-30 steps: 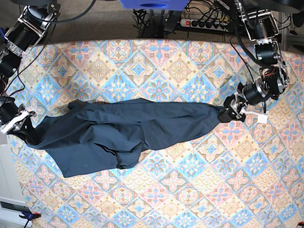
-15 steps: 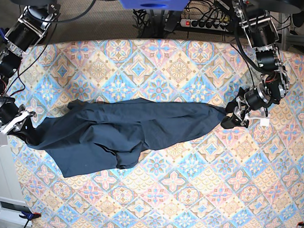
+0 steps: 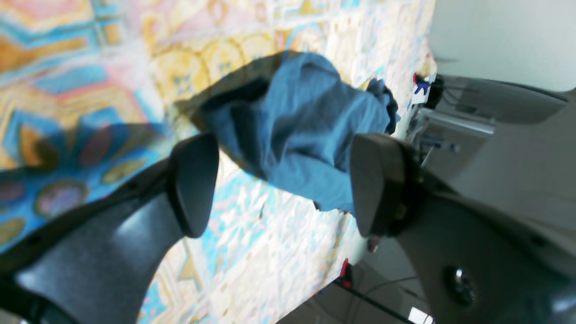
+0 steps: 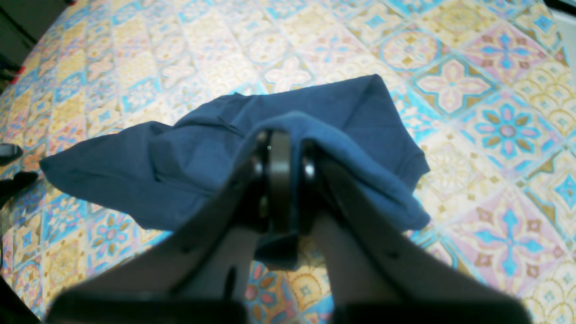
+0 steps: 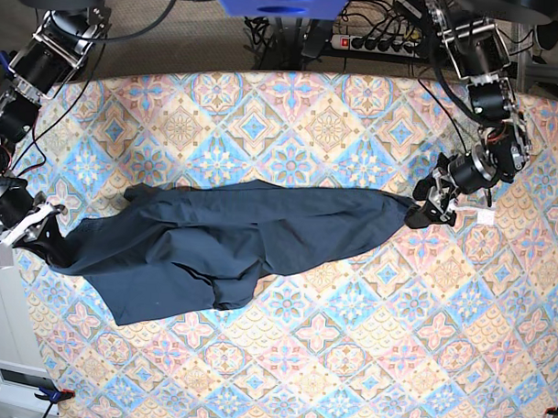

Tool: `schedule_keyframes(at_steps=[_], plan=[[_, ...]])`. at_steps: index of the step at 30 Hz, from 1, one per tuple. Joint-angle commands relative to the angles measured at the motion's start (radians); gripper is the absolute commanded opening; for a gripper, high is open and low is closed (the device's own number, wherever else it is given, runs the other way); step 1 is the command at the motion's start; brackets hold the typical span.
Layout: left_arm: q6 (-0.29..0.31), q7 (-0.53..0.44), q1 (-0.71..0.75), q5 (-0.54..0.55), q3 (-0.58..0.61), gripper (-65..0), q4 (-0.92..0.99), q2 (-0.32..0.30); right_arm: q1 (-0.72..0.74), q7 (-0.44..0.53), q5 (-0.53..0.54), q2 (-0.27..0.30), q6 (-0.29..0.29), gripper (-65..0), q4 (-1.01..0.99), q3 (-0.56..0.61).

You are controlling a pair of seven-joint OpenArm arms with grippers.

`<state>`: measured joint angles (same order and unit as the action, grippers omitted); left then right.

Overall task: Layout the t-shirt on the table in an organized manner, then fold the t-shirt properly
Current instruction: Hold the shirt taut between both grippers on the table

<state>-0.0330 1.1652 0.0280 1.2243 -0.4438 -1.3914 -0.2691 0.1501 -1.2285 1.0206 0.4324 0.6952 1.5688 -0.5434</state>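
Since a second ago the left gripper has stayed open near the t-shirt's pointed end, while the cloth itself has barely shifted.

The t-shirt lies stretched in a long wrinkled band across the middle of the table, bunched and unfolded, tapering to a point at one end and widening into a loose folded mass toward the other. In the left wrist view the shirt's crumpled tip rests on the patterned cloth of the table beyond the left gripper, whose two dark fingers stand wide apart with nothing between them; the fabric looks close to the gap but not pinched.

At the shirt's opposite, wider end the right gripper is clenched on the fabric at the table's edge. The right wrist view shows it squeezed tight with the shirt's cloth draped over and around its fingertips, lifted well off the table there.

Beyond the table's far edge, a power strip and cables lie on the floor.
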Motion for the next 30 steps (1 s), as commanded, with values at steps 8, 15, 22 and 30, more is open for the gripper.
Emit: schedule_keyframes(at_steps=[8, 15, 22, 30], plan=[[0.005, -0.008, -0.056, -0.005, 0.001, -20.5, 0.010, 0.021, 0.021, 0.026, 0.022, 0.023, 0.003, -64.2, 0.018, -0.002], [0.005, -0.008, -0.084, -0.028, 0.001, -20.5, 0.096, 0.031, 0.021, 0.026, 0.022, 0.023, 0.003, -64.2, 0.018, -0.005], [0.003, -0.008, -0.086, -0.038, 0.003, -29.2, 0.102, 0.031, 0.021, 0.026, 0.023, 0.023, 0.003, -64.2, 0.018, -0.007], [0.003, -0.032, -0.129, -0.084, 0.003, -42.4, 0.266, 0.043, 0.021, 0.026, 0.025, 0.026, 0.003, -64.2, 0.020, -0.008]])
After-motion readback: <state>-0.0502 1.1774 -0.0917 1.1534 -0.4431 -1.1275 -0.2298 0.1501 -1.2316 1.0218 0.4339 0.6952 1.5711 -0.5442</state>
